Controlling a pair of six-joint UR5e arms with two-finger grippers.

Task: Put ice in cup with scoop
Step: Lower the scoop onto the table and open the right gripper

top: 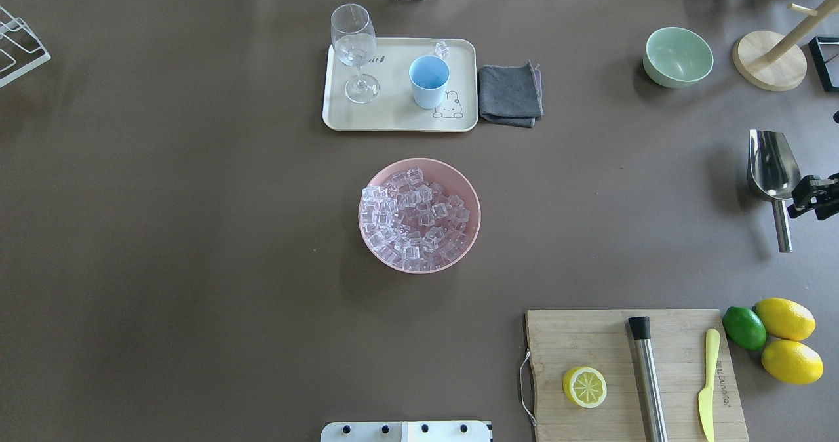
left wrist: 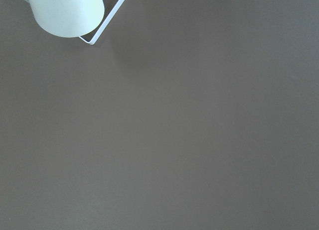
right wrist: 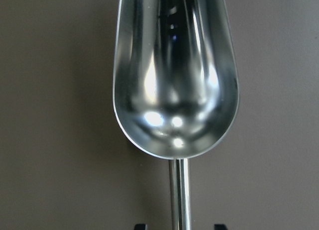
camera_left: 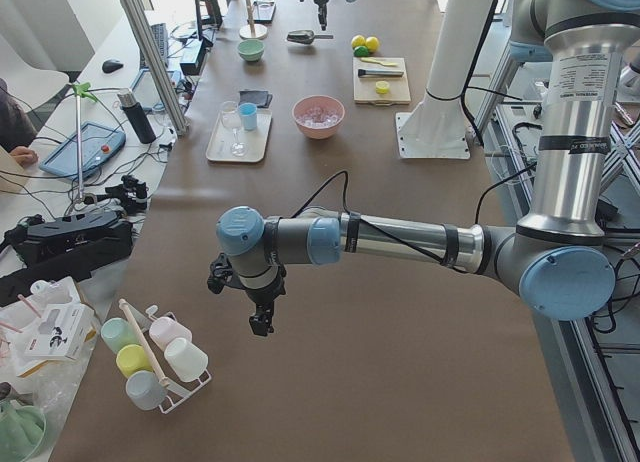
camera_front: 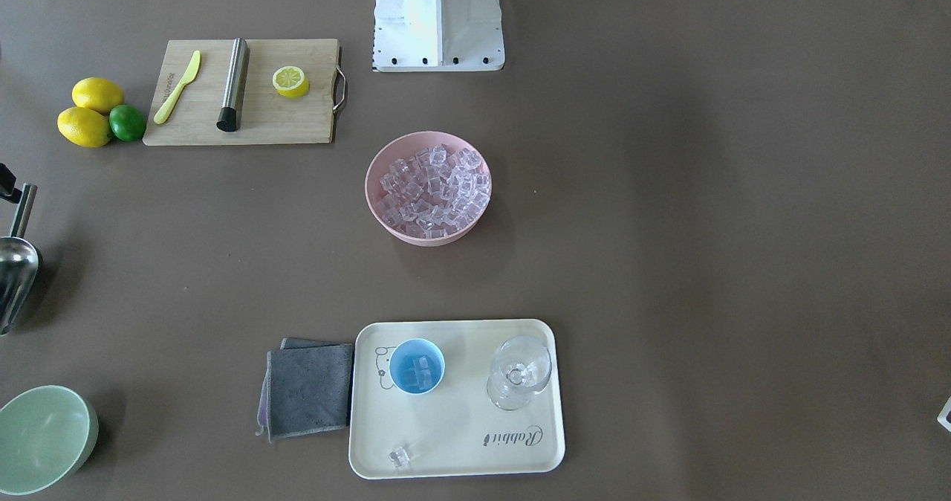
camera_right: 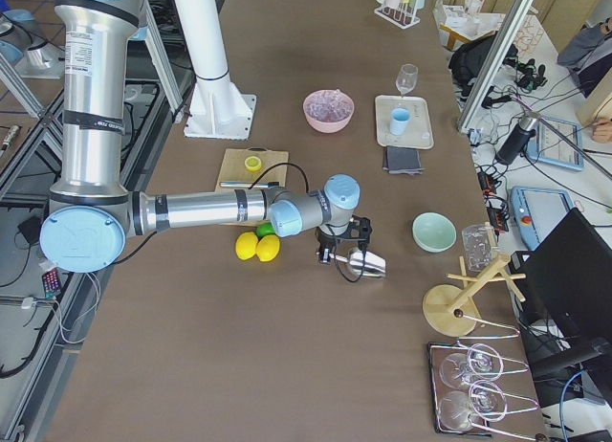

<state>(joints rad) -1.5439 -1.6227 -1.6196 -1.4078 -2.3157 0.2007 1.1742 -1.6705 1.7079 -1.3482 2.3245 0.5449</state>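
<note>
The right end effector (top: pixel 801 198) straddles the handle of the scoop (top: pixel 772 166), fingers wide and clear of the steel, holding nothing. A skewed close could roll the round handle aside. On its robot side sit lemons (top: pixel 784 319), and a green bowl (top: pixel 678 56) lies beyond the trough. Bare surface (top: pixel 590 199) opens to its left toward the ice (top: pixel 419 216), with the cup (top: pixel 429 81) farther beyond. The opening of the left end effector (camera_left: pixel 262 317) cannot be told.

Bright even light, soft shadows, sharp

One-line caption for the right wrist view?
Empty steel scoop seen against the brown table, right gripper open astride its handle.
</note>
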